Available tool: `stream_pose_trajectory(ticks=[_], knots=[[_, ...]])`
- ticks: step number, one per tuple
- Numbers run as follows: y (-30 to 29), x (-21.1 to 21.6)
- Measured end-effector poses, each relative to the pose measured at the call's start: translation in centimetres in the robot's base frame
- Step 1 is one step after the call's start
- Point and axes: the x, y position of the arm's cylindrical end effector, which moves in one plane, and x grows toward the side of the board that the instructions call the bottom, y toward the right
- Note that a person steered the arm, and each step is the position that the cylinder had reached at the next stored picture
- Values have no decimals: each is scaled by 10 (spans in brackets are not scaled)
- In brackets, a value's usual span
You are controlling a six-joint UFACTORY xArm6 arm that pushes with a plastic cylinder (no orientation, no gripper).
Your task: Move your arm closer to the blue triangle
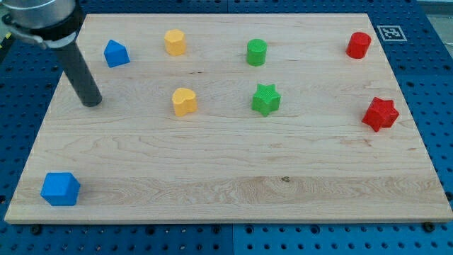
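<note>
- Camera view: my tip (92, 103) is resting on the wooden board (233, 184) near the view's left side; it is a bare rod with nothing to open or close, and it is holding nothing and touching no block.
- The blue triangle (116, 54) is sitting near the view's top-left corner, just up and to the right of my tip, near but apart from it.
- To do this step well, I am judging that a short slide up and slightly right is called for, stopping just beside the block rather than shoving it; the task is asking only for closeness.
- The triangle is lying close to the board's top edge, so a hard push could be sending it off; I am planning a gentle approach.
- Open room: the wood between my tip and the triangle is looking free; the yellow block (175, 42) at the top and the yellow heart-like block (184, 101) are standing further right, out of the path.
- The blue block (60, 188) at the view's bottom left is lying well apart; the green and red blocks are staying far to the right.
</note>
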Motion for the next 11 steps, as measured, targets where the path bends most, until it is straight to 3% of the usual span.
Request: stream_pose_trajectory(ticks=[2, 5, 6, 10, 11], knots=[[51, -25], [70, -77], [71, -114], [51, -153], [1, -151]])
